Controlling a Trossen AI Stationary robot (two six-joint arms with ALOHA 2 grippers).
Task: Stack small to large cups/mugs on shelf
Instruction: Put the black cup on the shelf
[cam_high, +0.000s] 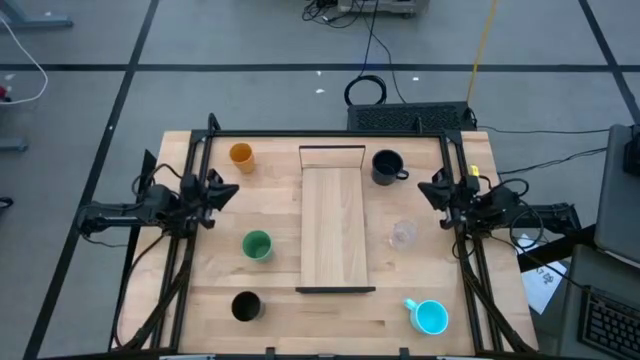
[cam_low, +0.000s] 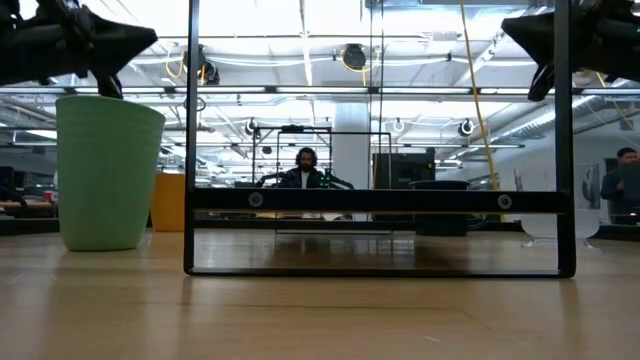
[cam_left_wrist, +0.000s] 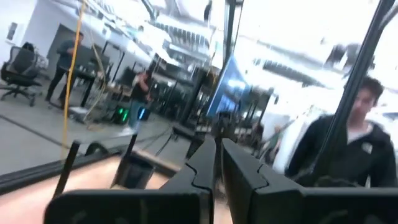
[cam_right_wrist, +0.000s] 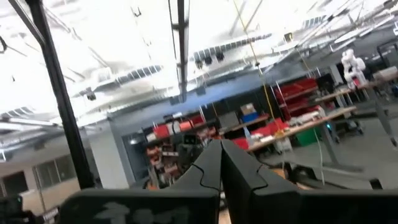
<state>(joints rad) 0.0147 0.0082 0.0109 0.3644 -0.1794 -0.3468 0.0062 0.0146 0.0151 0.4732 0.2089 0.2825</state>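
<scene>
Down the middle of the table (cam_high: 200, 310) you have the shelf (cam_high: 335, 225), bare, with all six vessels on the tabletop around it. From above you can see them all: the orange cup (cam_high: 241, 155) near the far left corner, the green cup (cam_high: 257, 245) midway along the shelf's left side, the black cup (cam_high: 245, 306) near the front left edge, the dark mug (cam_high: 386, 167) just beside the shelf's far right end, the clear cup (cam_high: 403, 234) to the shelf's right, and the blue mug (cam_high: 430, 316) near the front right corner.

At table height only the green cup (cam_low: 107, 170) stands out, with the orange one partly hidden behind it (the clear cup (cam_low: 560, 225) is a faint shape at the right).

Your left gripper (cam_high: 222, 190) hangs at the left edge, your right gripper (cam_high: 432, 189) at the right edge; each wrist camera shows its own fingers (cam_left_wrist: 199, 165) (cam_right_wrist: 208, 162) pressed together, holding nothing
</scene>
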